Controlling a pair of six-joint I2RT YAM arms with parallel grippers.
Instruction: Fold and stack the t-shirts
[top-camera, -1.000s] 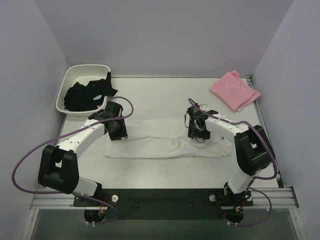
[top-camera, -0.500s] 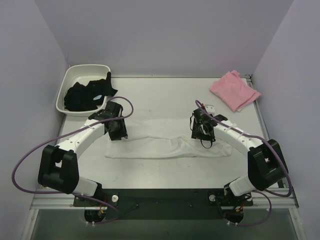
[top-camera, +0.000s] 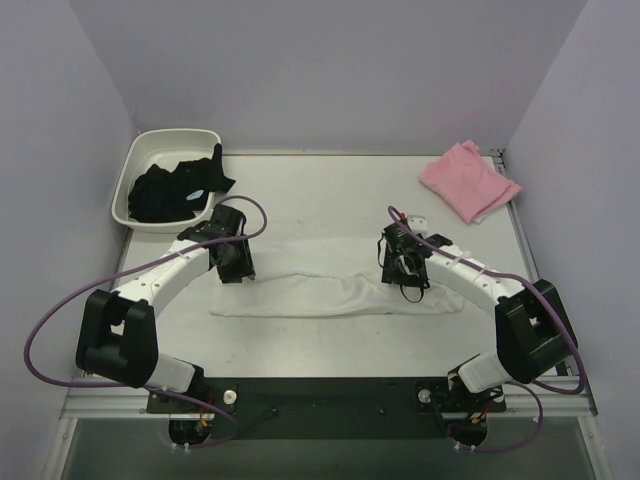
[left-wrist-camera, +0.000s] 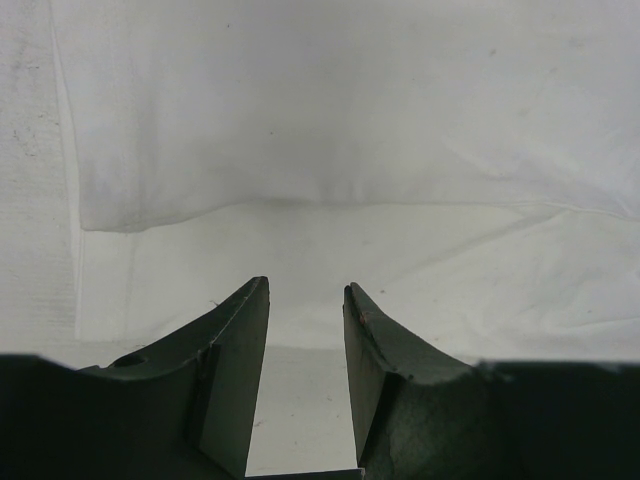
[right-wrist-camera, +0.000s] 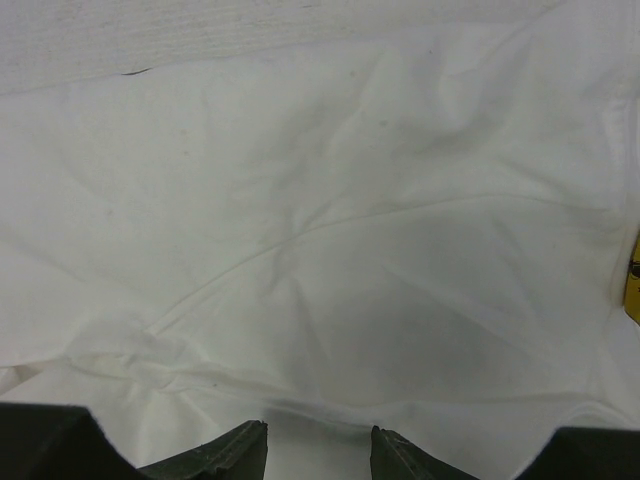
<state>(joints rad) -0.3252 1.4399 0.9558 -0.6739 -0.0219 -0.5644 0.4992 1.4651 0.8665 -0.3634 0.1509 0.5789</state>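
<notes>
A white t-shirt (top-camera: 320, 285) lies as a long, half-folded strip across the middle of the frame on the desk (top-camera: 330, 195), plain side up. A sliver of yellow neck tag (right-wrist-camera: 634, 285) shows at the right edge of the right wrist view. The left pincer (left-wrist-camera: 306, 290) hovers low over the strip's left end with its 2 jaws partly apart and nothing between them. The right pincer (right-wrist-camera: 318, 432) hangs over the right part of the strip, also partly apart, with rumpled cloth beneath the gap. A folded pink t-shirt (top-camera: 468, 180) sits in the upper right of the frame, well apart from the white one. A white tub (top-camera: 135, 160) of black clothes (top-camera: 170, 190) sits in the upper left. The main risk appears to be an uneven grab. If one pincer closes on only the top layer, or on a wrinkle instead of the edge, the next fold probably comes out skewed or bunched. If the 2 arms lift unevenly, the soft cotton may slide, twist or undo the fold already made. A shallow pinch could also let the cloth slip free partway through the fold.
</notes>
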